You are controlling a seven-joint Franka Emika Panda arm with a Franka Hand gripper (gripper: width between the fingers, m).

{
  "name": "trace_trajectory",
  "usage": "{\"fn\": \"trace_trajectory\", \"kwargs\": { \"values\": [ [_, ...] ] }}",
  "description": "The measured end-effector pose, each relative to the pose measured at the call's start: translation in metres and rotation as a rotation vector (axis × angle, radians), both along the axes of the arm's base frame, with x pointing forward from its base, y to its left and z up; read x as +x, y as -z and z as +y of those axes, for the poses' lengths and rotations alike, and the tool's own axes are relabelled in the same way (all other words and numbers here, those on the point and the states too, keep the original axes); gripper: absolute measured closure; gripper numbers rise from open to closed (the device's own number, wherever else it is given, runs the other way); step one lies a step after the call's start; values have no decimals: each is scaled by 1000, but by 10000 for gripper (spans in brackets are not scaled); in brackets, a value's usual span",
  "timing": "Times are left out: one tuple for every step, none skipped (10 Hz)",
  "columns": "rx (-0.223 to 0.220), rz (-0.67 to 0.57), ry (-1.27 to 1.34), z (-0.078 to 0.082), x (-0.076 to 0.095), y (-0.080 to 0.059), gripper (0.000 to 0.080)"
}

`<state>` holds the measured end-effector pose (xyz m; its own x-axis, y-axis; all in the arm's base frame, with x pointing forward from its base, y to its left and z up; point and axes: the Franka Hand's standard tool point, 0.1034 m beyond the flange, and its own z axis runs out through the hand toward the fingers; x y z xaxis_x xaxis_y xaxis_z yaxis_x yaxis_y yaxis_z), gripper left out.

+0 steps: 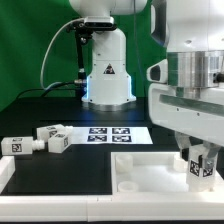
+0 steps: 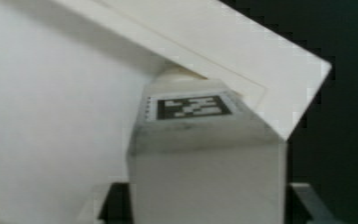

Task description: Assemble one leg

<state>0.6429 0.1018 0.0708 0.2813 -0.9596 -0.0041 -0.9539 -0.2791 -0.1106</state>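
My gripper (image 1: 200, 160) is shut on a leg (image 1: 201, 170), a small white block with a black-and-white tag. It holds the leg upright at the near right corner of the large white tray-like piece (image 1: 140, 172), on the exterior view's right. In the wrist view the leg (image 2: 197, 140) fills the middle, tag end pointing at the tray piece's corner (image 2: 247, 70), with my gripper (image 2: 208, 205) clamped on its sides. I cannot tell whether the leg touches the tray piece. Other legs (image 1: 50, 138) lie loose on the exterior view's left.
The marker board (image 1: 110, 133) lies flat on the black table between the loose legs and the tray piece. Another loose leg (image 1: 15, 146) sits at the far left edge. The arm's white base (image 1: 105, 75) stands behind, before a green backdrop.
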Motion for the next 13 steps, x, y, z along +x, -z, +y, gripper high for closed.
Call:
{"fn": "trace_trajectory", "kwargs": {
  "values": [
    [17,6,111,-1,-1,0,512],
    [31,11,219,-2,-2,0,512],
    [40,14,284,-3,-2,0,512],
    [41,15,286,-4,-2,0,512],
    [41,15,279,-3,-2,0,512],
    [40,15,274,-3,-2,1,512],
    [25,9,151,-2,-2,1,323],
    [11,5,-18,2,-2,0,209],
    [2,6,-154,6,-3,1,209],
    [-8,2,-255,6,-4,1,162],
    [-15,-2,-313,5,-3,1,153],
    [-22,-6,-386,5,-3,1,153],
    [-31,-9,-466,5,-3,1,151]
  ]
}}
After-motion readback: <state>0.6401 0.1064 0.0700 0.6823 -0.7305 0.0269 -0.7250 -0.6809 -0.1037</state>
